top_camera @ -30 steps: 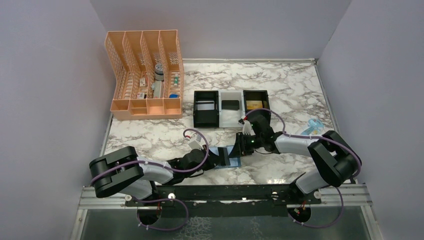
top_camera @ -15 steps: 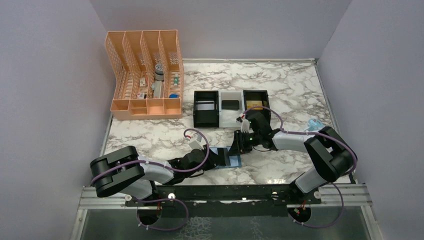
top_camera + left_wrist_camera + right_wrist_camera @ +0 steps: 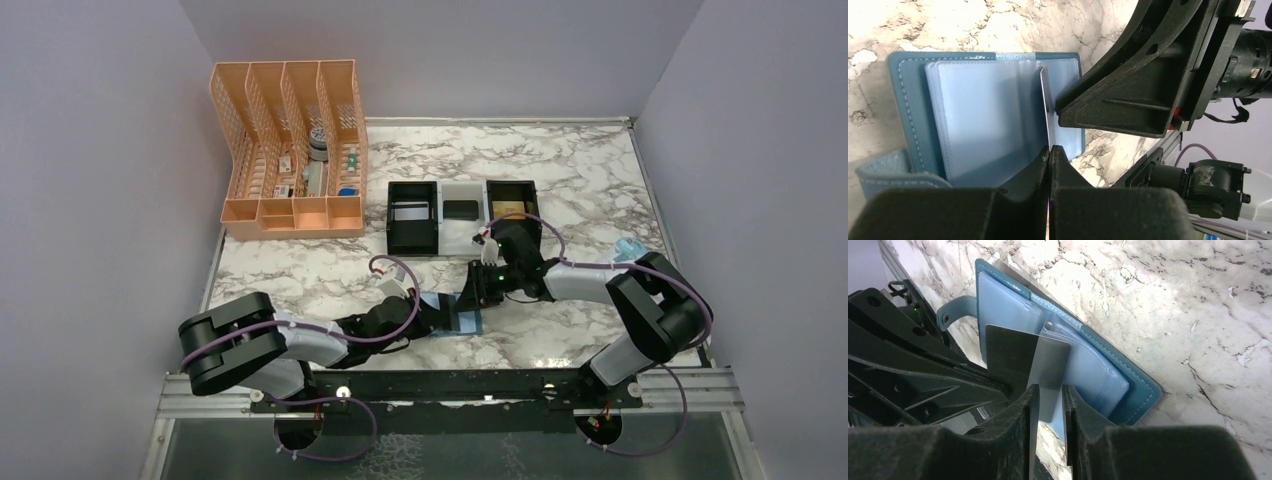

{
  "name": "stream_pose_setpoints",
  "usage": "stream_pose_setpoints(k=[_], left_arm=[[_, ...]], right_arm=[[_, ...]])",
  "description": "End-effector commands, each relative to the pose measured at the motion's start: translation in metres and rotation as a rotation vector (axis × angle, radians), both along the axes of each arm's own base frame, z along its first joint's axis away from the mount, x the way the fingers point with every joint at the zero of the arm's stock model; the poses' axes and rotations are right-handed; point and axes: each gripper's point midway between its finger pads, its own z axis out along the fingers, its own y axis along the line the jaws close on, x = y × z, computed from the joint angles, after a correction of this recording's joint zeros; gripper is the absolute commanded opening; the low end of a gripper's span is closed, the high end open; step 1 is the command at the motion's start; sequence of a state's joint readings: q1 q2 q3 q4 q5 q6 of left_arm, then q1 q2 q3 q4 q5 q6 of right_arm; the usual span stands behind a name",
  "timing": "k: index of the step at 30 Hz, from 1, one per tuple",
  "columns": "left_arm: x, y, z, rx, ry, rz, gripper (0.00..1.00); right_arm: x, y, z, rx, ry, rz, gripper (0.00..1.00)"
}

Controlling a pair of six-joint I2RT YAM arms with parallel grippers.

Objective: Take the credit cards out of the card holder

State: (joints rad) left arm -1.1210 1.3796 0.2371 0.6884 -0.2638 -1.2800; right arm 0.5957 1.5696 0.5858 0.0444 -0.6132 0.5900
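Left gripper (image 3: pixel 1049 149) was clamped shut on the near edge of a thin dark grey rectangular card (image 3: pixel 1053 360). The card stood on edge, rising from among the clear plastic sleeves (image 3: pixel 978 115) of a small teal-blue stitched bifold wallet (image 3: pixel 905 105). That wallet lay open on the white marble-patterned table (image 3: pixel 1173 300), between the two arms. Right gripper (image 3: pixel 1049 388) met the card from the far side, jaws a little apart with the card's face showing in the gap. Whether they pressed on it I could not tell. The card looked light, stiff and slick, best pinched across its flat faces and drawn straight along the sleeve. The wallet seemed soft, likely to drag along unless pinned.
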Motion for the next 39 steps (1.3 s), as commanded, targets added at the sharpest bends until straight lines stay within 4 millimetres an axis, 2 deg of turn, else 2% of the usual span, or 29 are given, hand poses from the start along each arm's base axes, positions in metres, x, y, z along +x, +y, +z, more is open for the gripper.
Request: stream_pose_setpoints(k=[1,9,16,20,23,24,25,27,30,35,37,39], left_arm=[[0.005,0.006,0.010,-0.013,-0.029,0.033,0.00],[0.003,0.020,0.022,0.010,-0.063,0.034,0.00],[0.000,0.034,0.025,0.166,-0.099,-0.009,0.00],[0.001,0.036,0.038,0.230,-0.137,-0.049,0.00],[0.000,0.035,0.051,0.194,-0.164,-0.076,0.00],[0.000,0.035,0.056,0.174,-0.172,-0.088,0.00],[-0.001,0.035,0.059,0.158,-0.178,-0.100,0.00],[0.000,0.039,0.063,0.133,-0.180,-0.114,0.00],[0.002,0.047,0.067,0.112,-0.179,-0.128,0.00],[0.012,0.053,0.089,0.002,-0.197,-0.153,0.00],[0.014,0.050,0.100,-0.050,-0.226,-0.179,0.00],[0.017,0.048,0.103,-0.079,-0.228,-0.194,0.00]], right_arm=[[0.004,-0.010,-0.004,-0.050,-0.044,-0.030,0.25],[0.013,-0.005,0.038,0.034,-0.177,-0.038,0.32],[0.019,-0.008,0.060,0.079,-0.266,-0.094,0.52],[0.028,-0.016,0.070,0.126,-0.356,-0.202,0.60],[0.041,-0.031,0.081,0.128,-0.454,-0.318,0.63],[0.043,-0.035,0.086,0.130,-0.487,-0.340,0.68],[0.044,-0.037,0.091,0.129,-0.519,-0.328,0.74],[0.046,-0.039,0.096,0.085,-0.511,-0.310,0.75],[0.045,-0.031,0.101,0.102,-0.478,-0.262,0.74],[0.036,-0.009,0.127,0.294,-0.462,-0.175,0.74],[0.030,0.001,0.139,0.377,-0.456,-0.125,0.74],[0.029,0.008,0.147,0.419,-0.430,-0.104,0.74]])
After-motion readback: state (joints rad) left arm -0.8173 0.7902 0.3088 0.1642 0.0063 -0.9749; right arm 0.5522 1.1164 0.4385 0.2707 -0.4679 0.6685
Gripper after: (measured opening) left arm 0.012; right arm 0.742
